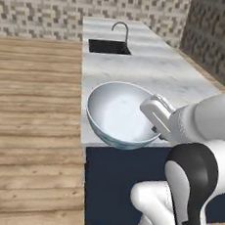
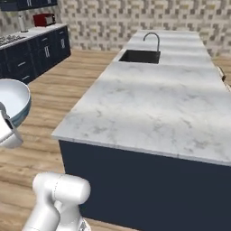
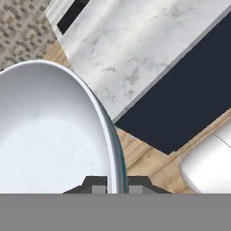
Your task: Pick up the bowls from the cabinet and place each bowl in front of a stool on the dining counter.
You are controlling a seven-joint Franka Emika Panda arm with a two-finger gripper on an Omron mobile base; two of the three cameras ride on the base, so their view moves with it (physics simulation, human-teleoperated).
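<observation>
The white bowl with the blue-teal outside (image 1: pixel 119 116) hangs tilted in the air at the near left corner of the dining counter (image 1: pixel 148 69). My gripper (image 1: pixel 156 130) is shut on its rim at the right side. In the hand view the bowl (image 3: pixel 49 135) takes up the left half, its rim clamped between my fingertips (image 3: pixel 98 187), with the gripper (image 3: pixel 113 187) above the counter's corner (image 3: pixel 131 54) and the wood floor. From the right base view the bowl (image 2: pixel 12 101) sits left of the counter (image 2: pixel 153 108). The tan-yellow bowl and the cabinet are out of view.
A black sink (image 1: pixel 109 46) with an arched steel tap (image 1: pixel 124 29) lies at the counter's far end. Navy drawer units with a red microwave (image 2: pixel 43 19) stand far left. Wood floor (image 1: pixel 32 101) stretches left of the island. Stone walls close the back.
</observation>
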